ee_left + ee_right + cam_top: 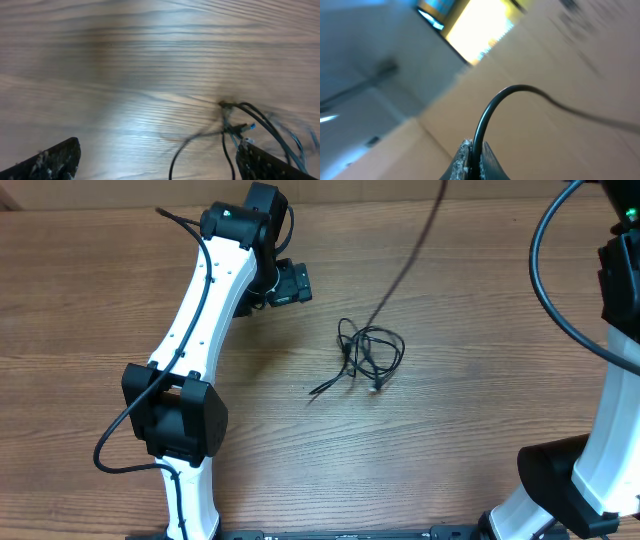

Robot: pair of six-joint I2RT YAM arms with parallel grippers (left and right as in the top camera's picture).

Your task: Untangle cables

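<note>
Cables (370,355) lie knotted at desk (450,465) centre. Right hand (472,157) is clamped on one strand (487,112), raised. Left hand (290,284) is apart, near them. Risk: an unpinned pull tightens them or drags all along.

No readable text, labels, brands or numbers anywhere

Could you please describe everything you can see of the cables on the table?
The cables are thin black cords, knotted into a small loose coil lying on the wooden table. One end trails out, another shows a silvery tip. One strand rises off the coil, pinched in the shut right claw.
</note>
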